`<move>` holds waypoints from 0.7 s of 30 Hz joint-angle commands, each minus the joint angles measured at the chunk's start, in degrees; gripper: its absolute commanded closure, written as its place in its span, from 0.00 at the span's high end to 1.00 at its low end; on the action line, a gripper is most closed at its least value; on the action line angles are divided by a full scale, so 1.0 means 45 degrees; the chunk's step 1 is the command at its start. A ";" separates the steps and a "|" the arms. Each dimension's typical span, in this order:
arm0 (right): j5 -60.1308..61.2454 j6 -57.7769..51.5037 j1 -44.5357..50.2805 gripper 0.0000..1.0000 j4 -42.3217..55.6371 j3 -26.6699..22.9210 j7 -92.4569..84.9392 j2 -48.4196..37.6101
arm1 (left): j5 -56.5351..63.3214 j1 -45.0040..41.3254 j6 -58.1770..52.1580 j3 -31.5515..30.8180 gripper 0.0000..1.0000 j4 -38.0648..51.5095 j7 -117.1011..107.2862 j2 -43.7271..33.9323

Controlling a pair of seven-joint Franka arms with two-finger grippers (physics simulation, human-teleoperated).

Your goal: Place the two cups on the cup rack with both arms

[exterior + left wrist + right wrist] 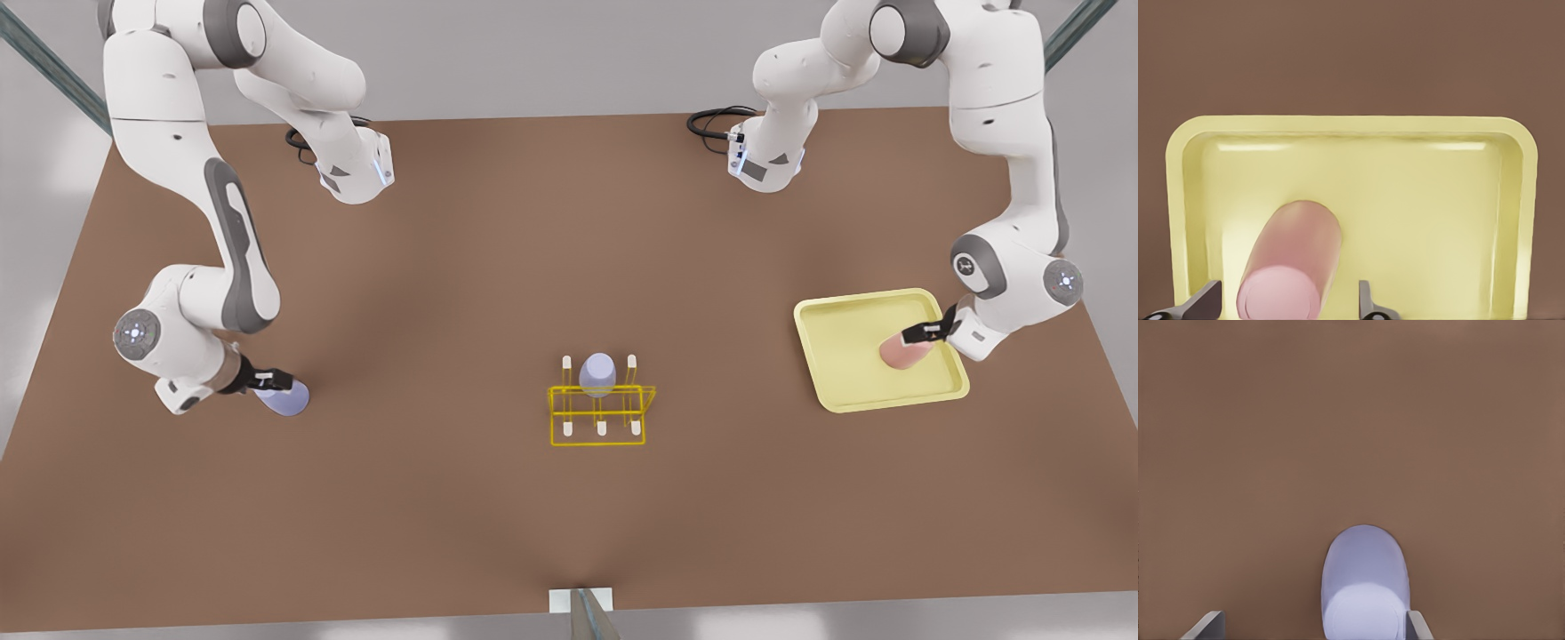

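Note:
A salmon pink cup [903, 353] [1290, 267] sits inside a pale yellow tray at the front view's right. My left gripper [925, 333] [1285, 299] is open around it, one finger on each side with gaps. On the bare table at the front view's left rests a pale lavender cup [286, 398] [1365, 587]. My right gripper [271, 380] [1313, 621] is open around this cup, with one finger close against its side. The yellow wire cup rack [597, 416] stands mid-table and carries another lavender cup [597, 373] on a rear peg.
The pale yellow rimmed tray [845, 382] [1438, 213] lies flat on the brown table [444, 293]. Both arm bases stand at the table's far edge. A small white bracket [580, 600] sits at the near edge.

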 commanded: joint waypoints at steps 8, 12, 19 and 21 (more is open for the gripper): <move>-0.0765 -0.0475 -0.0221 1.00 0.0049 -0.0331 -0.2895 0.0516 | 0.0026 0.0126 0.1179 0.0102 1.00 -0.0273 0.3114 0.0843; -0.0883 -0.0378 -0.0201 1.00 0.0069 -0.0331 -0.2915 0.0965 | 0.0026 0.0243 0.1238 0.0102 1.00 -0.0273 0.3114 0.1136; -0.0922 -0.0338 -0.0182 1.00 0.0205 -0.0331 -0.2895 0.1785 | 0.0026 0.0243 0.1238 0.0102 0.84 -0.0332 0.3114 0.1215; -0.0961 -0.0300 -0.0201 1.00 0.0479 -0.0331 -0.2915 0.2137 | 0.0026 0.0243 0.1238 0.0102 0.85 -0.0332 0.3114 0.1195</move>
